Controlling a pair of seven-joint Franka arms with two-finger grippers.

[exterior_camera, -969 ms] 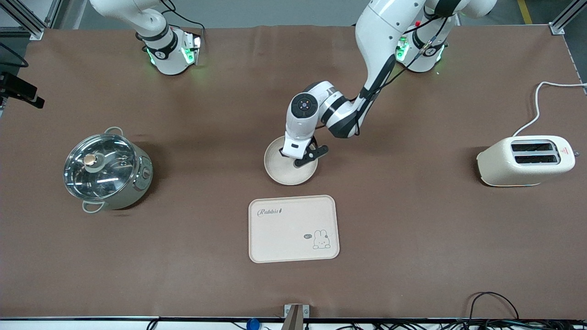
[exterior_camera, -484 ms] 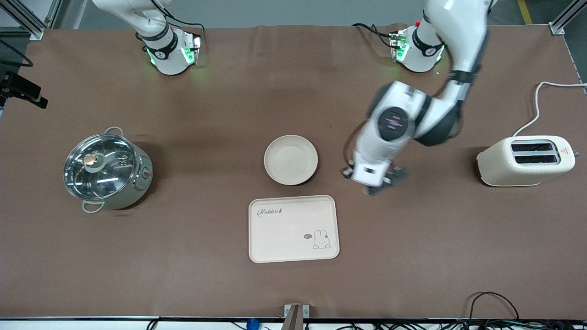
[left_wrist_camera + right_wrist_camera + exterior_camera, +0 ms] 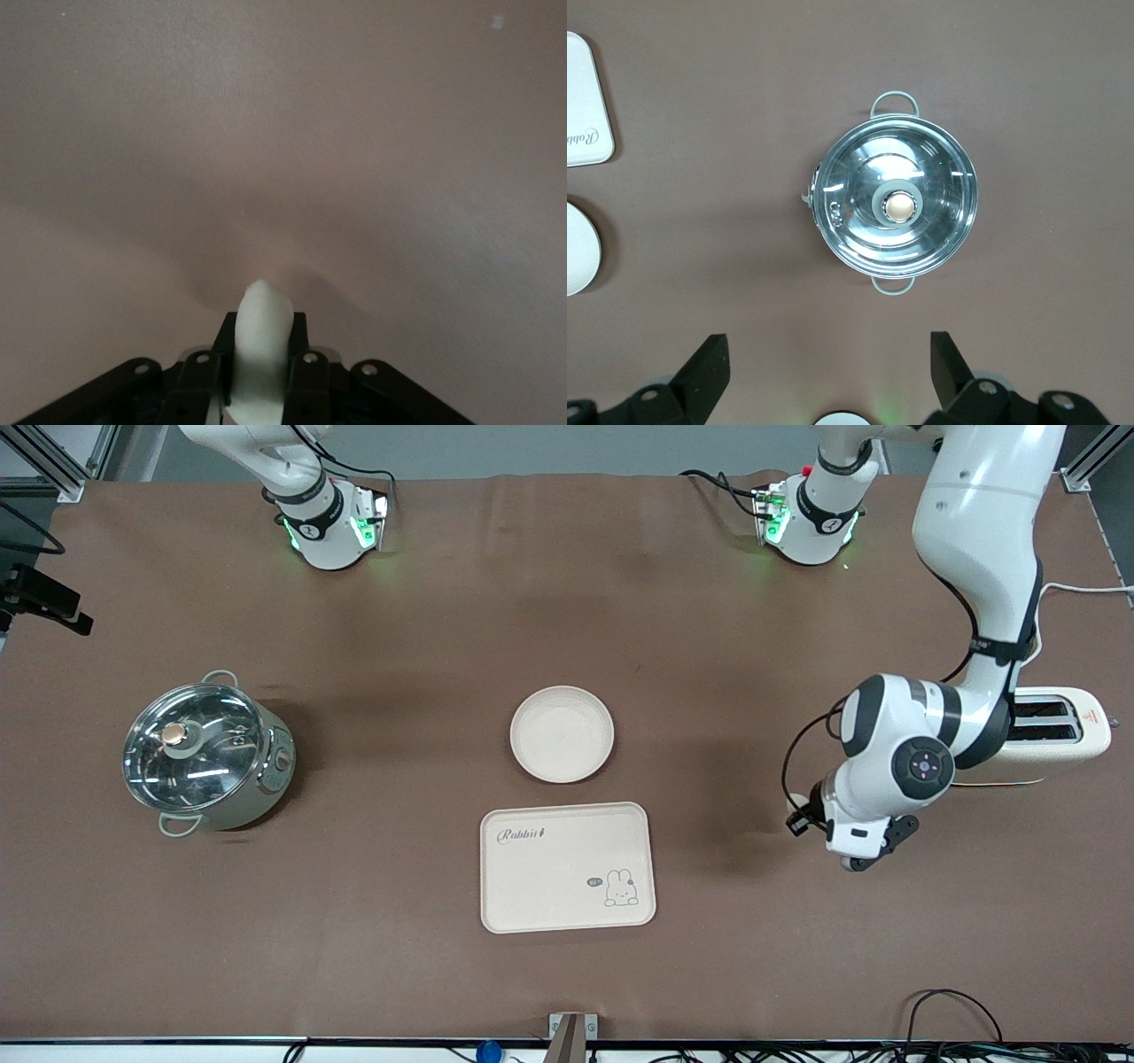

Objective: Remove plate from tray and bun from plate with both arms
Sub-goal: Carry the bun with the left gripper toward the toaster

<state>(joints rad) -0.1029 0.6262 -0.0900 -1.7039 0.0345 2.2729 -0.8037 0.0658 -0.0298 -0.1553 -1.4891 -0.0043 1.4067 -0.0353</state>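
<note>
My left gripper (image 3: 257,390) pinches the bun (image 3: 260,350), its long axis pointing out past my fingertips, over bare surface (image 3: 709,957) near the toaster (image 3: 1063,735). My right gripper (image 3: 830,372) waits spread wide above the pot (image 3: 895,205).

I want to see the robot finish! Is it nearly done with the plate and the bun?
Nearly. The plate already sits on the table, off the tray, and it is bare. The left gripper is shut on the bun, over the table in front of the toaster. The right gripper waits open above the pot. All that is left is setting the bun down.
</note>
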